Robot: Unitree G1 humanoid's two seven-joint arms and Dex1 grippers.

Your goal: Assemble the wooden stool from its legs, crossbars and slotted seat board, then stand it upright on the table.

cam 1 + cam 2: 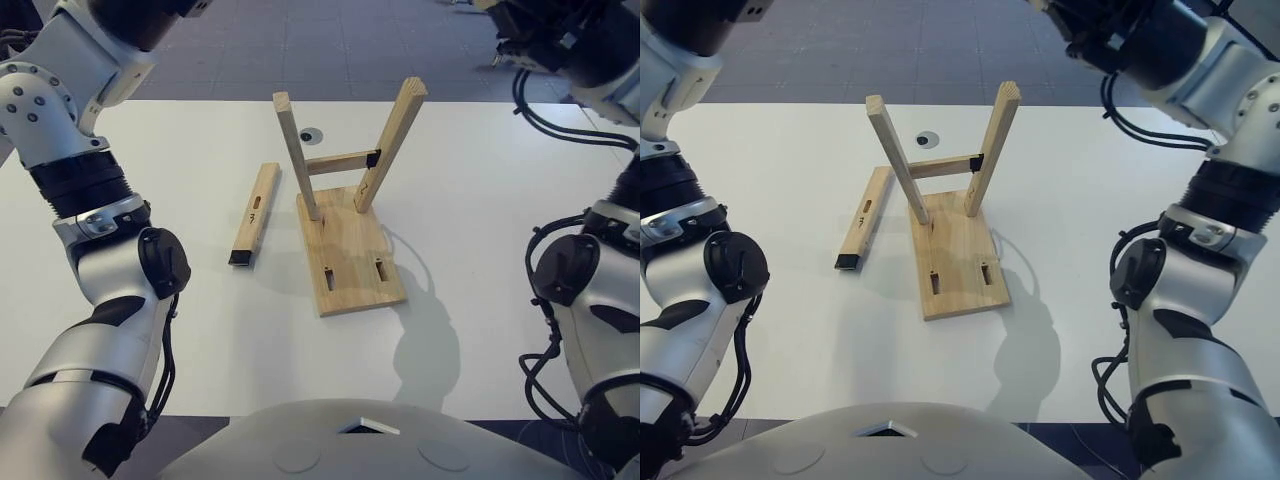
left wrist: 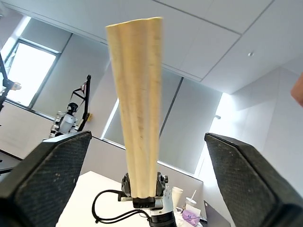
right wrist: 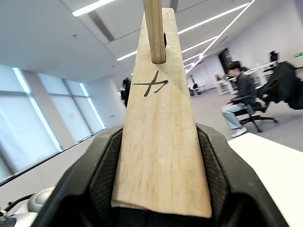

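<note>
Tabletop (image 1: 480, 300): bears seat board (image 1: 350, 265), flat, centre.
Seat board: two legs (image 1: 297, 155) (image 1: 392, 140) upright in it, crossbar (image 1: 340, 162) between.
Loose leg (image 1: 255, 215): flat, left of board.
Right end effector (image 3: 161, 156): clamps marked leg (image 3: 158, 118).
Left end effector (image 2: 147, 161): fingers apart, nothing held between them.

Table (image 1: 480, 300) on my right of seat board (image 1: 350, 255): wide bare run. Near side in front of board also bare.

My left: loose leg (image 1: 255, 215) lies near board, narrow lane between.

Far end of board blocked: left standing leg (image 1: 298, 155) and right standing leg (image 1: 390, 145) splay outward, crossbar (image 1: 340, 162) bridges them, small gap under it.

Two near slots (image 1: 329, 272) uncovered, open from above.

Held leg (image 3: 156, 156) fills my right gripper (image 3: 161, 130), pads tight on both sides.
</note>
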